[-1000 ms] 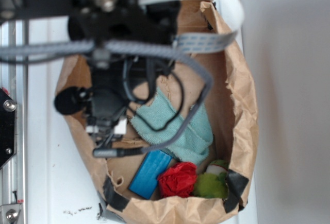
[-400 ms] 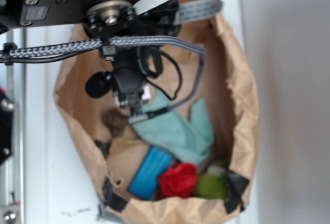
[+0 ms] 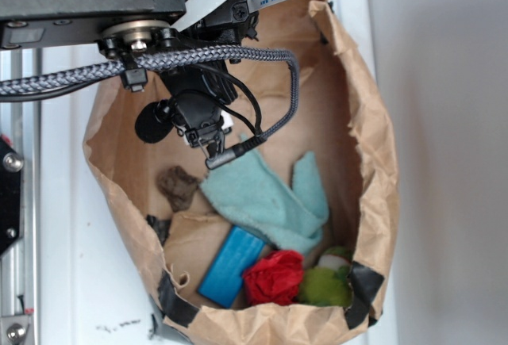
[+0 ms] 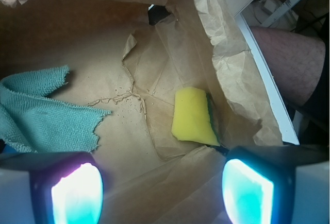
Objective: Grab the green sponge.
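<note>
The green sponge [image 4: 193,117], a yellow foam block with a thin dark green layer on its right face, lies on the brown paper floor of the bag, close to the bag's right wall. My gripper [image 4: 162,188] is open above the bag floor. The glowing pads [image 4: 77,193] stand wide apart and hold nothing. The sponge lies ahead of the right finger and apart from it. From the exterior view my gripper [image 3: 200,127] hangs in the upper left part of the bag, and the arm hides the sponge there.
The brown paper bag [image 3: 373,170] walls in everything. Inside lie a teal cloth [image 3: 266,198] [image 4: 41,113], a brown lump [image 3: 178,186], a blue block [image 3: 230,266], a red crumpled thing [image 3: 274,276] and a round green fuzzy lump [image 3: 325,285]. A person's leg [image 4: 289,64] is outside the bag.
The arm has moved toward the top of the exterior view, away from the blue block, uncovering the brown lump and more of the teal cloth.
</note>
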Available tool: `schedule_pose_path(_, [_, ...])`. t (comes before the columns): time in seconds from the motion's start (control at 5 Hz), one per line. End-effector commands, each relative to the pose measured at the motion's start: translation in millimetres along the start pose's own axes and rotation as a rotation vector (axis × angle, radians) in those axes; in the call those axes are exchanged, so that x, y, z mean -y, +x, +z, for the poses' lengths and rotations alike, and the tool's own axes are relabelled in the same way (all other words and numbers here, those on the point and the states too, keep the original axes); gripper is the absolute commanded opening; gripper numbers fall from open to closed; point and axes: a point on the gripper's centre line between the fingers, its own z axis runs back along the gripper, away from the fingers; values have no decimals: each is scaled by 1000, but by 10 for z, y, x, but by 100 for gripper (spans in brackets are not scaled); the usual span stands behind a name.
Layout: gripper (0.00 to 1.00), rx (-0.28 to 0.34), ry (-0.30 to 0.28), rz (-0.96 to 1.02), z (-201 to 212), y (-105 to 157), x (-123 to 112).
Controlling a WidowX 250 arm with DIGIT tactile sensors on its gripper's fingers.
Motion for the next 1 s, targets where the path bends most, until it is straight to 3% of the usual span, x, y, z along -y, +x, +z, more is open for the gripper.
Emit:
schedule_pose_path(0.0, [100,43,-6,2,127,41,-7])
schedule_pose_path(0.2, [100,43,-6,2,127,41,-7])
schedule_pose_path(0.4, [100,79,43,-39,-26,-30,89])
schedule_pose_path(0.8, [100,148,104,-84,-336,-72,489])
